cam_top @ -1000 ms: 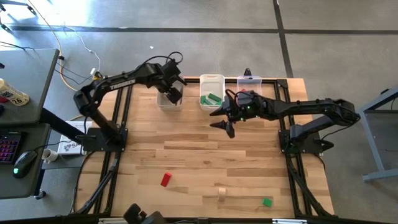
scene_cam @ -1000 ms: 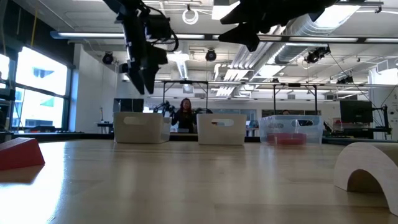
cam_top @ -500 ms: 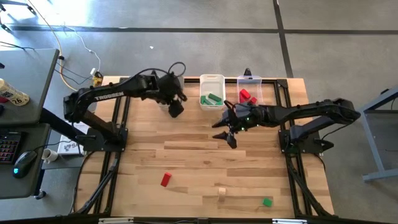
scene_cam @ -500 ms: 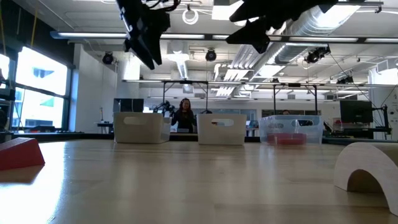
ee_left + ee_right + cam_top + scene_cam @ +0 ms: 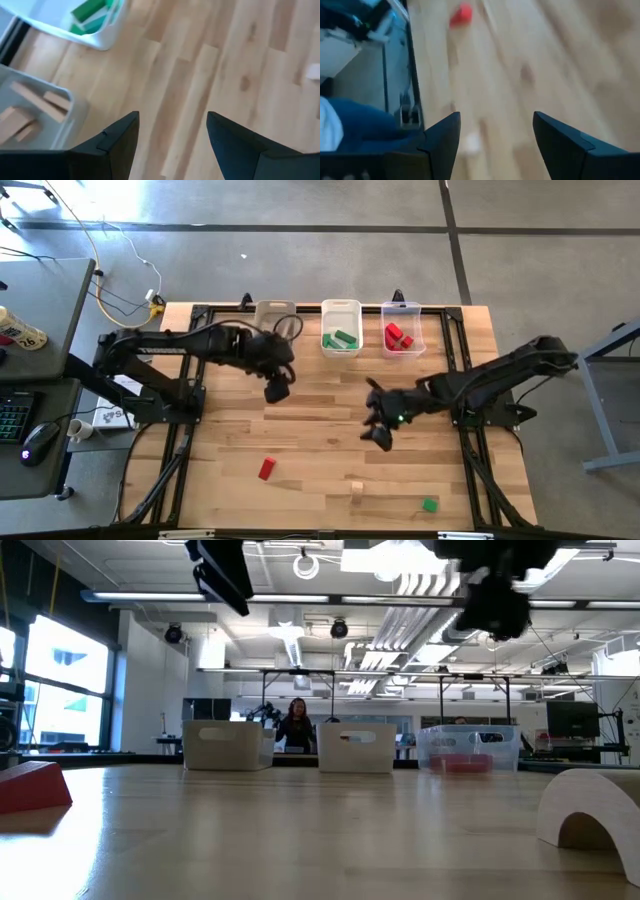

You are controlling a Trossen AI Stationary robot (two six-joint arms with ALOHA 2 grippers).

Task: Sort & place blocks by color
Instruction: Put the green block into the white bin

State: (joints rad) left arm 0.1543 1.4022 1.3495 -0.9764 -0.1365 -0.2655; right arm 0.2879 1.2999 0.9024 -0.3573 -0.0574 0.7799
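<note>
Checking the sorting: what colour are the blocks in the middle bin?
Green blocks in the middle bin, clearest in the high view.

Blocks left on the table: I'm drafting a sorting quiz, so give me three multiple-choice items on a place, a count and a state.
1. The loose green block lies: A) near the front right corner B) beside the bins C) under the left arm.
2. Blocks loose on the table: A) one B) three C) six.
3. The left gripper is: A) shut on a block B) open and empty C) inside a bin.

Answers: 1 A, the high view shows it there. 2 B, the red block, tan block and green one. 3 B, bare wood shows between its fingers.
</note>
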